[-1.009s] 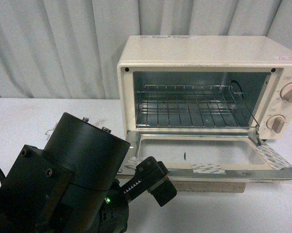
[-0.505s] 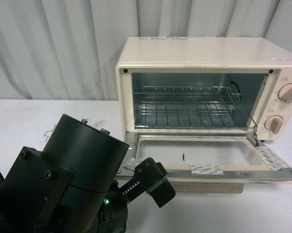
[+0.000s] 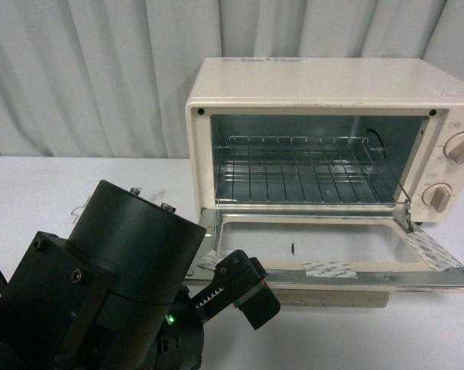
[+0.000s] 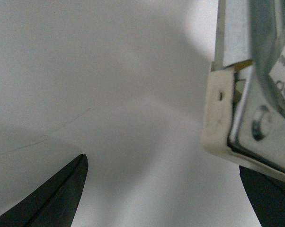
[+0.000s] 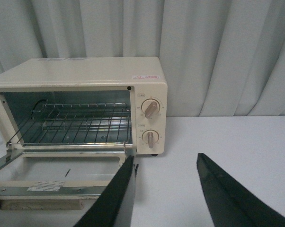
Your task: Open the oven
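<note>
the oven (image 3: 317, 85) sits at the far right of the white desk (image 3: 31, 193), its door (image 3: 317, 245) lying flat open — wire rack (image 3: 301, 169) exposed. the left hand (image 3: 243, 293) is released by the door's near left corner; the right hand (image 5: 164, 158) is spread, empty.

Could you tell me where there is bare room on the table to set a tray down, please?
The table beside the oven's knob side is bare back to the curtain. The far-left table between curtain and left arm is mostly bare too. In front it is crowded: the open door lies flat there, with the left gripper at its corner.
</note>
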